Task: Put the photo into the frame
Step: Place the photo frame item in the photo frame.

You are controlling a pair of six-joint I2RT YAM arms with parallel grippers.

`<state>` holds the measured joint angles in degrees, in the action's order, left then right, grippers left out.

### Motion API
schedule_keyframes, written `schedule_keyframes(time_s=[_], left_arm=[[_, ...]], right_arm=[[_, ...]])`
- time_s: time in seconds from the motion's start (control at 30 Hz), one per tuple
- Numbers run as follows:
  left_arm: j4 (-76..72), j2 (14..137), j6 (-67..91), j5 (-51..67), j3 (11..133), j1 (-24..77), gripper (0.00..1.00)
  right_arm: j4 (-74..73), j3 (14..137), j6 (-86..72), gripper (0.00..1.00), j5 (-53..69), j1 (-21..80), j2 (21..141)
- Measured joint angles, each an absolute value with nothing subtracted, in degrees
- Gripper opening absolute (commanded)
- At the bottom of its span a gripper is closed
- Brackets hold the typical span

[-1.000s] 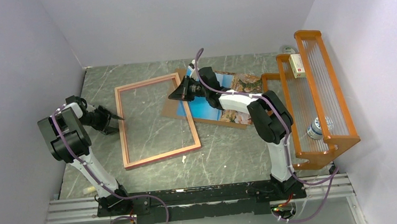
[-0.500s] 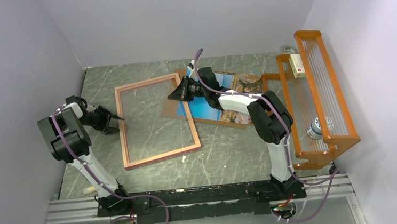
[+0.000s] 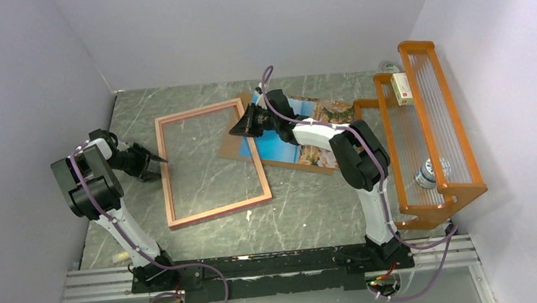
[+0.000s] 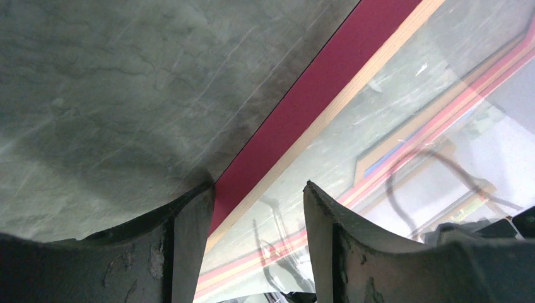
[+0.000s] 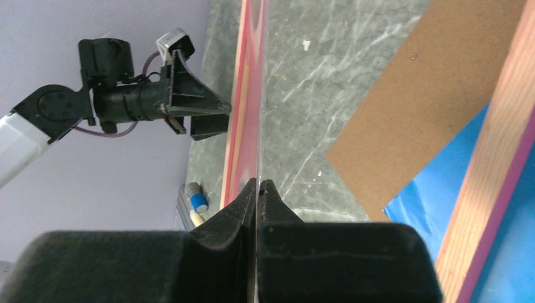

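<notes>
thin frame (image 3: 219,208) flat on table (image 3: 313,206), pale wood back up, pink rim, left gripper (image 4: 259,187) part open astride its left rail, gripping nothing, right gripper (image 5: 259,183) pinched shut at its far right corner, blue sea photo (image 3: 279,145) just beside

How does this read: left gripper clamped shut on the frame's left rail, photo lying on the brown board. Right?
Not quite. The left gripper is open, not clamped: its fingers stand apart astride the frame's left rail, as the left wrist view shows. The photo does lie on the brown board.
</notes>
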<state>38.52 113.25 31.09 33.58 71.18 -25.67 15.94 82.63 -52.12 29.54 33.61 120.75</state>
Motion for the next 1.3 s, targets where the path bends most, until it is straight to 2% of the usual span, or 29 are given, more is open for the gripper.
schedule_keyframes(time_s=[0.1,0.17,0.43,0.5,0.7,0.93,1.2,1.3], left_arm=[[38.52,113.25,31.09,33.58,71.18,-25.67,0.62],[38.52,113.25,31.09,33.58,71.18,-25.67,0.64],[38.50,113.30,31.07,34.22,71.31,-25.63,0.66],[38.50,113.30,31.07,34.24,71.31,-25.63,0.65],[38.52,113.32,31.05,34.24,71.31,-25.63,0.63],[38.52,113.38,31.07,34.46,71.31,-25.63,0.63],[38.54,113.40,31.07,34.61,71.31,-25.56,0.63],[38.54,113.40,31.07,34.61,71.31,-25.50,0.63]], right_arm=[[14.87,82.65,-52.25,0.22,28.93,33.54,121.08],[14.09,82.65,-52.40,0.27,28.71,33.56,121.10],[12.95,82.72,-52.77,0.35,28.60,33.56,121.10],[12.58,83.13,-52.86,0.33,28.64,33.56,121.32],[12.45,84.71,-52.99,0.17,28.69,33.56,122.69],[13.80,84.40,-52.95,0.13,28.51,33.56,123.44],[18.55,81.19,-52.38,0.00,27.09,33.56,123.44],[19.75,80.25,-51.90,0.00,27.05,33.58,123.44]])
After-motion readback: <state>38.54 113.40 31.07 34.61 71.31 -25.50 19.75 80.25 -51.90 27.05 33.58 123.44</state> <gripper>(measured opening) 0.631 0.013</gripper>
